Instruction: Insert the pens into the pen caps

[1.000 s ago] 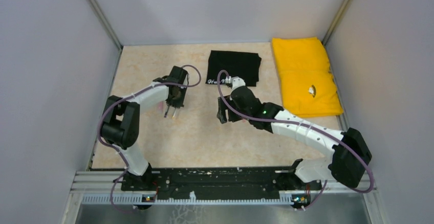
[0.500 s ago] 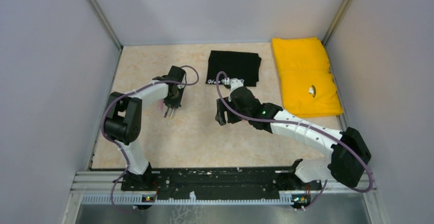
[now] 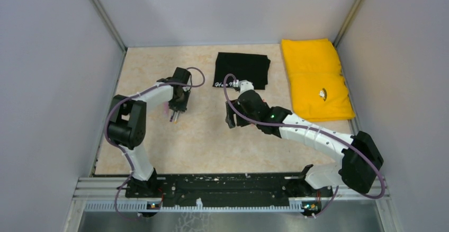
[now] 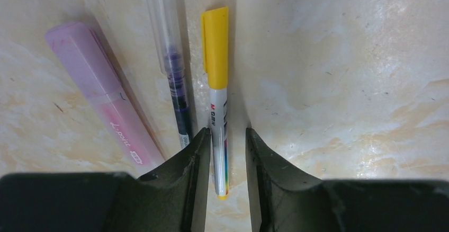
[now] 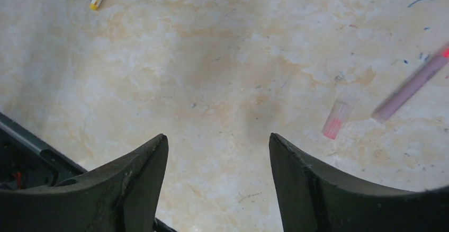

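Three pens (image 4: pixel 172 83) lay side by side, the left gripper (image 4: pixel 226 132) with jaws narrowly parted astride the white, yellow-capped plastic pen (image 4: pixel 217 83). The right gripper (image 5: pixel 218 139) hung with jaws spread wide near a short, clear, pink-tipped plastic cap (image 5: pixel 335 119).

Table (image 3: pixel 212 147): rail (image 3: pixel 222 189) along near edge. Folded cloth (image 3: pixel 242 69) at far centre; bigger cloth (image 3: pixel 316 78) in far-right corner, to its right, w/ a gap btwn them. Left gripper (image 3: pixel 176 114) over mid-left of table, right gripper (image 3: pixel 230 121) about centre, apart from it.

Under left gripper (image 4: pixel 225 134): 3 pens side by side on table. Wide marker (image 4: pixel 103 99) leftmost, thin pen (image 4: pixel 172 73) in the middle, capped pen (image 4: pixel 217 83) rightmost, its near end btwn the fingers (image 4: pixel 198 147).

Right wrist view: loose cap (image 5: pixel 336 119) on table just beside end of lone pen (image 5: pixel 410 86), not touching; both off to the right of right gripper (image 5: pixel 217 142).
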Motion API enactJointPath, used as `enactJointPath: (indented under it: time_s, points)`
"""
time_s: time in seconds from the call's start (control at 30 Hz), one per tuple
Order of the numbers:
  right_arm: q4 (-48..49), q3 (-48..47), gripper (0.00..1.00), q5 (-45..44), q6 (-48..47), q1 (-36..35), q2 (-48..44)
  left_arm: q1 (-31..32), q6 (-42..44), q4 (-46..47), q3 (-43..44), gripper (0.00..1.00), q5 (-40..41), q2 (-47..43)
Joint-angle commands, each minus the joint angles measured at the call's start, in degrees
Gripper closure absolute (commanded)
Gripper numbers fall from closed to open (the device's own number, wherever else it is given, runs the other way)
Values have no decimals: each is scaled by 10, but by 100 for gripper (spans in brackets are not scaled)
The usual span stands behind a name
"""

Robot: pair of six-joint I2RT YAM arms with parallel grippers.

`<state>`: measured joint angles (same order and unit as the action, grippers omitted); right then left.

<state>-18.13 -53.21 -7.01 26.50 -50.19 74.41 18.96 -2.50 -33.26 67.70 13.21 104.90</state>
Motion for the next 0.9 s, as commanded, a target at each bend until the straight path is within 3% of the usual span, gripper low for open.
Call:
enactJointPath:
  time_s: [0.0, 0.2, 0.5, 0.87]
  points:
    - [-17, -11, 31, -94, -12, 4, -15, -3, -6, 9, 6, 63, -47, -23]
    - [-69, -27, 31, -156, -2, 46, -1, -2, -26, 58, -25, 63, -59, -98]
    - [-56, -22, 35, -121, 9, 178, 61, -1, -28, 161, -103, 53, -46, -249]
    - [-62, -120, 43, -107, 5, 225, 227, 4, -34, 226, -136, 60, -84, -348]
